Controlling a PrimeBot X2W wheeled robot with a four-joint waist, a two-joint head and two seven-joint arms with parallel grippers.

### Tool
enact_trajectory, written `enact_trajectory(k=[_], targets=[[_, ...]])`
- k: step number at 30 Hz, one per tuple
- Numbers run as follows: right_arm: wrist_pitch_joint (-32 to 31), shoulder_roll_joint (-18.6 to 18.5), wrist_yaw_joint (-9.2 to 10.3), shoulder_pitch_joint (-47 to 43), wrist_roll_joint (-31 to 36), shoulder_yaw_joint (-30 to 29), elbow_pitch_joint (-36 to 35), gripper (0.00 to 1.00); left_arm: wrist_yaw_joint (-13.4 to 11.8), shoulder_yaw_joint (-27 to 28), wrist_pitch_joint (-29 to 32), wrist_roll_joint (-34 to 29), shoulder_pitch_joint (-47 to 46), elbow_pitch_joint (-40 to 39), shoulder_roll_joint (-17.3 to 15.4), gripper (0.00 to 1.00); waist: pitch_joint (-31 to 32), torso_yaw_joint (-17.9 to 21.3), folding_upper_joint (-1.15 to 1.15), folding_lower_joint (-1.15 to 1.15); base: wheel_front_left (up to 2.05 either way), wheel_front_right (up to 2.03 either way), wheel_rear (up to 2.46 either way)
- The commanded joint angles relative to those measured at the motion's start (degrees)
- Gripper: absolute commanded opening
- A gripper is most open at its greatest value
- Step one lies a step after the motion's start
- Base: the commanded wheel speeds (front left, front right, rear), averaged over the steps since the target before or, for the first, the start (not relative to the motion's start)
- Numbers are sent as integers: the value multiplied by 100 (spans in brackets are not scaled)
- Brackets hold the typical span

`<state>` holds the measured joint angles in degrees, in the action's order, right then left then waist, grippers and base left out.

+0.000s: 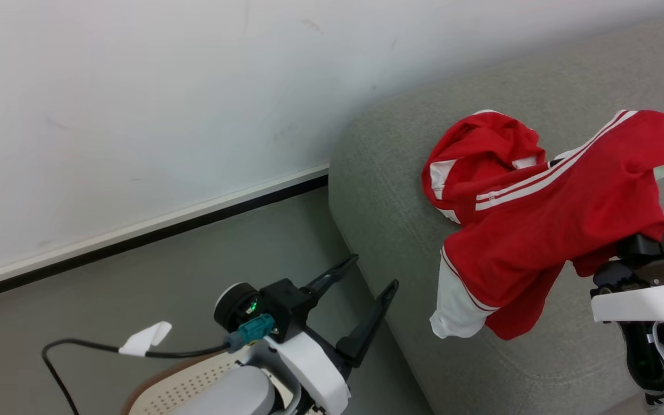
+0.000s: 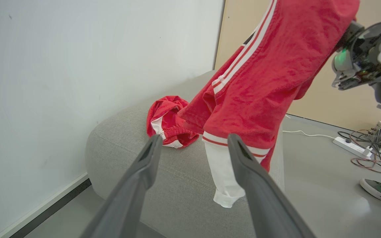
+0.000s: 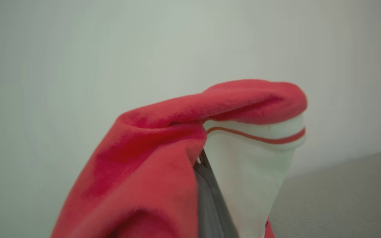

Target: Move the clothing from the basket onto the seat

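- clothing (image 1: pixel 545 230): bright red, white stripes, white cuff w/ thin red line
- seat (image 1: pixel 384 196): light grey, coarse weave
- basket (image 1: pixel 185 386): cream, rows of small holes, brown rim
- left hand (image 1: pixel 374 271): dark grey, white casing; connector (image 1: pixel 256 328) teal
- wall (image 1: pixel 136 104): white; floor (image 1: pixel 165 271): grey
- cable (image 1: pixel 188 353): black, white tag
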<state>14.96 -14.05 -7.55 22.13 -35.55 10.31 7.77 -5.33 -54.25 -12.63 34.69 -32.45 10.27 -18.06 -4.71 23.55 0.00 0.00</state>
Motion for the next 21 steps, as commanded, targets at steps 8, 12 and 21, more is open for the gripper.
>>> enact_trajectory(k=[8, 12, 21], targets=[[13, 92, 13, -271, 115, -340, -316, 0, 40, -88, 75, -144, -164, -45, -78, 100, -390, 677, 0, 0, 0, 0, 0], [14, 184, 13, -434, 174, -544, -433, 0, 132, -154, 98, -148, -241, 20, -49, 100, -453, 715, 0, 0, 0, 0, 0], [14, 227, 13, -562, 269, -684, -574, 0, 215, -202, 60, -176, -386, 94, -9, 100, -619, 734, 0, 0, 0, 0, 0]])
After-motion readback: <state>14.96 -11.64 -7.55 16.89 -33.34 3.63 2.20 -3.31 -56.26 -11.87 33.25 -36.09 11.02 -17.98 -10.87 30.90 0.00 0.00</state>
